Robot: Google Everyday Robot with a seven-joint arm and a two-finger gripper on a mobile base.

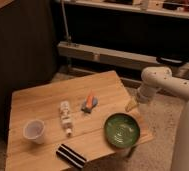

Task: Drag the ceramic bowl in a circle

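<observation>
Since the cup [34, 131] stands far to the left of the gripper [132, 105], well apart from the rest, a circling bowl is unlikely to reach it. The striped black-and-white packet [71, 155] and the white bottle [65, 118], both left of the gripper and nearer the camera, could be clipped if the circle runs wide. The orange-and-blue item [89, 103] just to the gripper's left is similarly exposed. The green bowl [122, 130] sits close in front of the gripper, near the table's [38, 100] right front corner, so I judge the worst risk to be dragging it over that edge. The gripper hangs by the table's right edge; I cannot tell whether it is open or closed.
</observation>
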